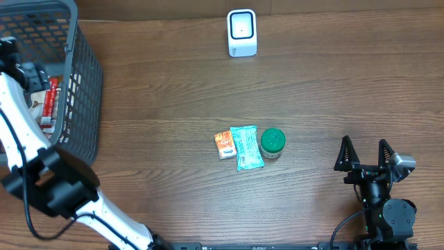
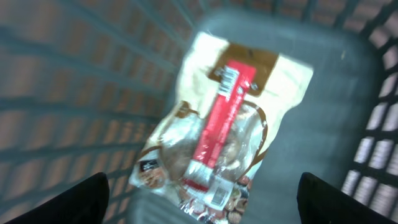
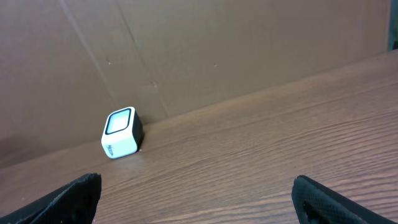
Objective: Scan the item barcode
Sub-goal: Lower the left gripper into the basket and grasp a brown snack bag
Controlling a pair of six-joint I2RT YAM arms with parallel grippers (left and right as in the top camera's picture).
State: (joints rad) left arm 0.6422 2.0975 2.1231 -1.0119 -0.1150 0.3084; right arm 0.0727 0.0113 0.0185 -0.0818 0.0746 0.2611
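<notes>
Grey mesh basket [image 1: 83, 76] at the far left holds a beige pouch [image 2: 224, 124] under my left hand [image 2: 205, 199], spread wide; my right hand [image 1: 364, 156] is wide too.

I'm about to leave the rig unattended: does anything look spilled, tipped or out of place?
Nothing stands out. The orange packet, teal packet and green-lidded jar sit side by side mid-table, the scanner stands upright, and a snack bag lies inside the basket.
</notes>
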